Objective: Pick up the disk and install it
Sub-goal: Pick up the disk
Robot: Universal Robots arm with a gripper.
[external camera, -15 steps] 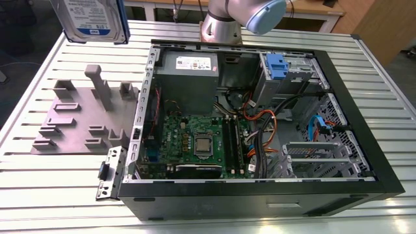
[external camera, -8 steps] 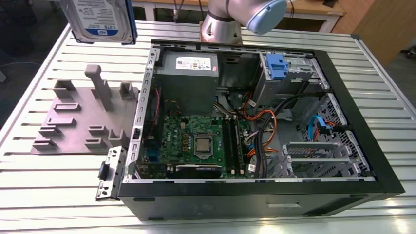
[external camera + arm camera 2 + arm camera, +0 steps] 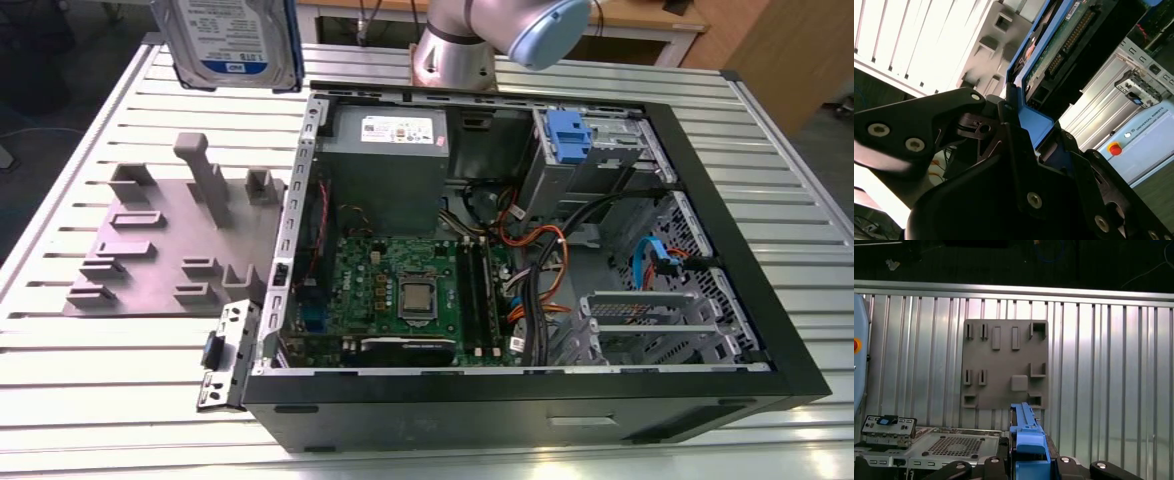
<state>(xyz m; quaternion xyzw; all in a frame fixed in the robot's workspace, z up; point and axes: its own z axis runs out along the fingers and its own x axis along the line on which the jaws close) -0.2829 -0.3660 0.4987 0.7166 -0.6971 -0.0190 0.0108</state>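
The disk [image 3: 227,45] hangs high in the air, above the far corner of the slatted table [image 3: 107,380] on the exterior view's left. It is beside the open computer case [image 3: 534,250] and above the grey fixture plate [image 3: 174,240]. In the second wrist view, the gripper [image 3: 1024,125] is closed on the disk's blue carrier, it seems at the end tab.
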